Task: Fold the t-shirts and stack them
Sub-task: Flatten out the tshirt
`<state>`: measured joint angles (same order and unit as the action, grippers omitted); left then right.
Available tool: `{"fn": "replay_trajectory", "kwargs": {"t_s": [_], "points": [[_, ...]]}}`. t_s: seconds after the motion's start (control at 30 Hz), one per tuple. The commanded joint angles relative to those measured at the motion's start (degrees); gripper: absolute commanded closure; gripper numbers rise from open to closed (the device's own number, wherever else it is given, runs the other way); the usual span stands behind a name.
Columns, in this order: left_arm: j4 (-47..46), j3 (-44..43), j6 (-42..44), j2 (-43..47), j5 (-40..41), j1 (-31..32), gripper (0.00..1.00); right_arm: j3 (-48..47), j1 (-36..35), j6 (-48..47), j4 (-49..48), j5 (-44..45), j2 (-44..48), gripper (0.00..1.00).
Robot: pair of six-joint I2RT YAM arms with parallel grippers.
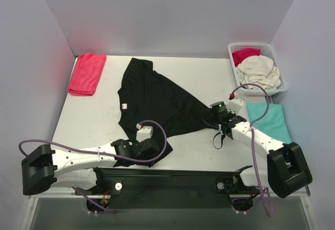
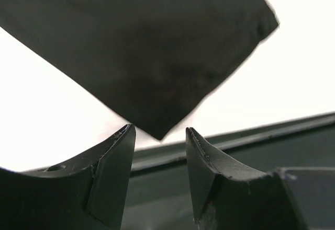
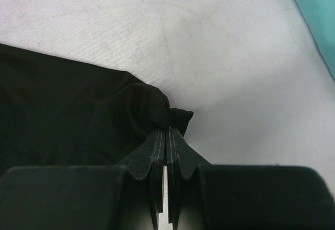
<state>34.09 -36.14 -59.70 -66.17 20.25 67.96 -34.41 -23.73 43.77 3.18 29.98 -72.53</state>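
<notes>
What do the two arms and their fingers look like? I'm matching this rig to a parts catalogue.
Both the left arm and right arm have white link shells with black joints and black shoulder housings. A purple cable loops along each. The left fingers are black curved wedges; the right fingers are black with ribbed faces.

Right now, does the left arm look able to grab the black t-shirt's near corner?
Probably yes. The left gripper stands open with a corner of the black t-shirt just ahead of its fingertips and nothing between. The right gripper is shut on another part of it.
</notes>
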Motion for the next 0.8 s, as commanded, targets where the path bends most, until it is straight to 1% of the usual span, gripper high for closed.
{"fn": "replay_trajectory", "kwargs": {"t_s": [0.0, 0.07, 0.2, 0.3, 0.47, 0.6, 0.77], "points": [[2.9, -0.8, -3.1, -1.2, -2.6, 2.8, 0.46, 0.7, -0.4, 1.6, 0.2, 1.6, 0.9, 1.00], [4.2, -0.7, -4.1, -1.9, -2.8, 4.5, 0.46, 0.9, -0.5, 1.7, 0.2, 1.5, 0.9, 1.00], [3.8, 0.8, -5.6, -2.8, -3.6, 5.9, 0.46, 1.1, -0.4, 1.7, 0.2, 1.6, 1.2, 1.00], [2.4, 1.5, -5.5, -4.1, -2.3, 6.0, 0.46, 1.3, -0.4, 1.6, 0.1, 1.7, 1.3, 1.00], [0.6, -0.2, -5.2, -6.8, 0.3, 5.9, 0.45, 1.1, -0.4, 1.4, 0.1, 1.4, 0.9, 1.00], [-1.2, -0.6, -4.7, -8.7, 0.4, 5.9, 0.45, 1.2, -0.4, 1.1, 0.0, 1.5, 0.9, 1.00], [-2.2, -1.0, -4.6, -9.0, 0.9, 5.9, 0.45, 1.4, -0.4, 1.0, 0.1, 1.7, 1.3, 1.00]]}}
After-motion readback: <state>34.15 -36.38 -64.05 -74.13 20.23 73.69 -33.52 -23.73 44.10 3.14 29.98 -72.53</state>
